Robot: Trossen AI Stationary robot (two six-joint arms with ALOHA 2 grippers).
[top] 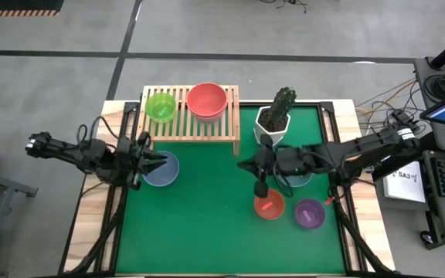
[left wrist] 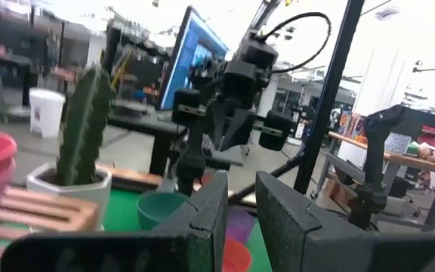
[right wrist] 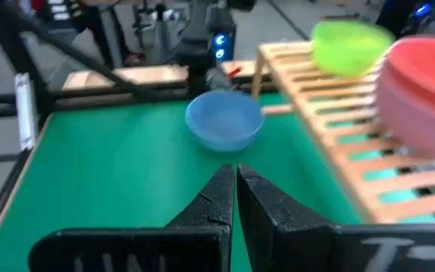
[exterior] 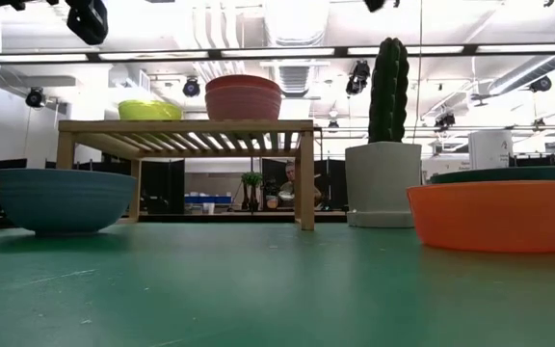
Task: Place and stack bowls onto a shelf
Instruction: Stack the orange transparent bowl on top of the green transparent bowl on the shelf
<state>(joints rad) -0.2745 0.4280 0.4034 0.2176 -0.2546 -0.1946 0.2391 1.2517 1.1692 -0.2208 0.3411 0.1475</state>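
Note:
The light-wood shelf stands at the mat's far left. On its slats sit a lime green bowl and a coral-red bowl nested in a pink one. A blue-grey bowl rests on the mat in front of the shelf. My left gripper hovers above it, slightly open and empty, its fingers pointing to the table's right. My right gripper is shut and empty, raised over the mat's middle. Red-orange and purple bowls lie near right. A teal bowl is partly hidden under the right arm.
A white faceted pot with a cactus stands just right of the shelf, close to the right arm. The green mat has free room between the blue-grey and red-orange bowls. A monitor and cables stand beyond the table's right edge.

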